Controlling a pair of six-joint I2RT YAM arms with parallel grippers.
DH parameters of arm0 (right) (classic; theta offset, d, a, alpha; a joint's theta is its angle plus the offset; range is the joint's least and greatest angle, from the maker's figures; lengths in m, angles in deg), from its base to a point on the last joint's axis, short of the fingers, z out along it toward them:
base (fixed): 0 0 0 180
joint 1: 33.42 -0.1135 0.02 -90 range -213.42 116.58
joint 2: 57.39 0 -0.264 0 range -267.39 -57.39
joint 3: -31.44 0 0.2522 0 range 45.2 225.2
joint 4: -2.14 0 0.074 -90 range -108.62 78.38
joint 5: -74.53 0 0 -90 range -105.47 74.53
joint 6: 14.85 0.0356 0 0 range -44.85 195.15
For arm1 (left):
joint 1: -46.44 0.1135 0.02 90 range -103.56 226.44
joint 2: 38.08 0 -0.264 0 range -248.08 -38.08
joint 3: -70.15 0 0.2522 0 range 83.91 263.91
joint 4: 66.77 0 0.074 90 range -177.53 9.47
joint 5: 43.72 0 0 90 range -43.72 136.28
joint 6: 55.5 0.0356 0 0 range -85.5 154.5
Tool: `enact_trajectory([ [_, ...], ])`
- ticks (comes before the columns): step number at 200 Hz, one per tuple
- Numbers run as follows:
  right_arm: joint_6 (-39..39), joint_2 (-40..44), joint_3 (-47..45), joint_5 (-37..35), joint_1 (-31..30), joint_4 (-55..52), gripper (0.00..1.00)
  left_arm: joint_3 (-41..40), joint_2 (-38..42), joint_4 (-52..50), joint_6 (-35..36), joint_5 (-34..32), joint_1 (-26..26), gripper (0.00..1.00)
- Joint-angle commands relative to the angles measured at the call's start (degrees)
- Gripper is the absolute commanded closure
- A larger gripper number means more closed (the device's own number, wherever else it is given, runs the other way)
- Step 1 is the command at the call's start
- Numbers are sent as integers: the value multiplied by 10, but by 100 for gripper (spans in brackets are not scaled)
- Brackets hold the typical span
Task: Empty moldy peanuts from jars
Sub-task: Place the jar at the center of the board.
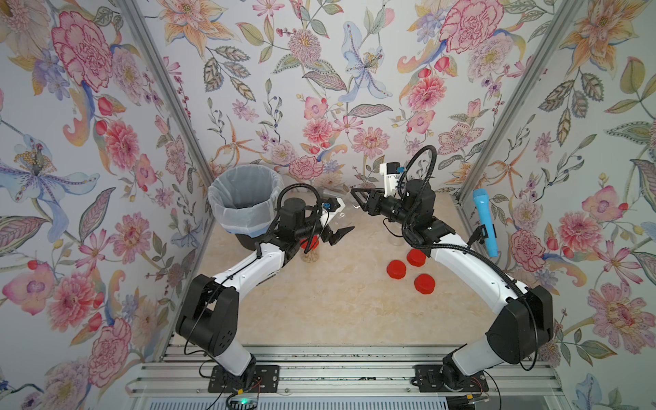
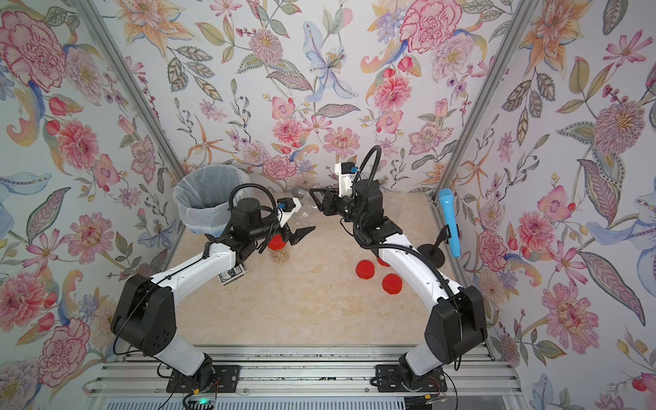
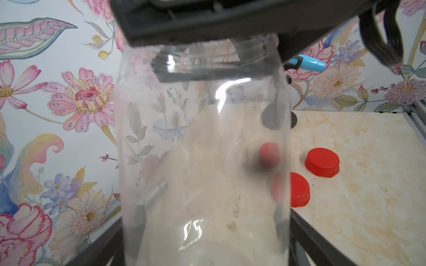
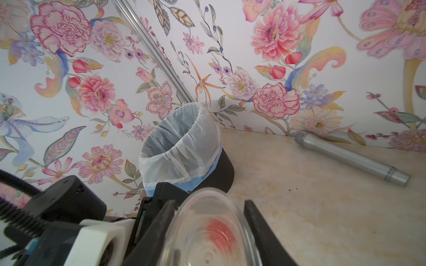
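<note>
Mid-air handover above the marble-look desk [image 1: 337, 312], inside a booth papered with flowers. Clamped firmly in the right pincer [image 1: 356, 200]: an empty clear jar [image 3: 202, 149], lidless, with a black finger pressed to each side of its wall in the right wrist view. Spread wide around the same jar: the left pincer [image 1: 339, 233], holding nothing, its fingers just outside the plastic in the left wrist view, contact impossible to judge. Both pincers raised well clear of the desk, tips almost meeting, near the back wall.

On the desk beneath the left arm, in both top views: a capped jar [image 2: 278, 253], upright, sealed with a red lid [image 2: 276, 243], partly hidden by the arm. Inside it, the moldy peanuts [image 1: 311, 257], a pale heap filling the lower part.

Behind the left arm, in the rear corner: a black bin [image 1: 230, 222] lined with a white bag, mouth open, contents not visible. Near the right arm's forearm: three loose red lids [image 1: 396, 269] lying flat, close together, one half tucked under the arm. At the right-hand edge of the desk: a blue microphone [image 1: 483, 220] on a black stand. By the back wall, in the right wrist view: a silver microphone [image 4: 350, 159] lying on its side.
</note>
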Motion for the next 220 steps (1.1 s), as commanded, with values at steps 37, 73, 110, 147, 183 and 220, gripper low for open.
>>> enact_trajectory([
  [37, -102, -61, 37, -72, 25, -74, 69, -31, 12, -49, 41, -90, -3, 0],
  [73, -169, -130, 49, -148, 25, -96, 68, -122, 67, 15, 0, -159, -4, 0],
  [110, -209, -203, 88, -200, 23, -125, 67, -208, 103, 61, -10, -225, -3, 0],
  [147, -223, -247, 104, -232, 25, -142, 67, -252, 111, 96, -17, -264, -3, 0],
  [183, -219, -261, 107, -246, 27, -152, 67, -281, 128, 110, -23, -289, -3, 0],
  [220, -221, -274, 111, -266, 27, -168, 63, -330, 134, 152, -51, -296, 3, 0],
])
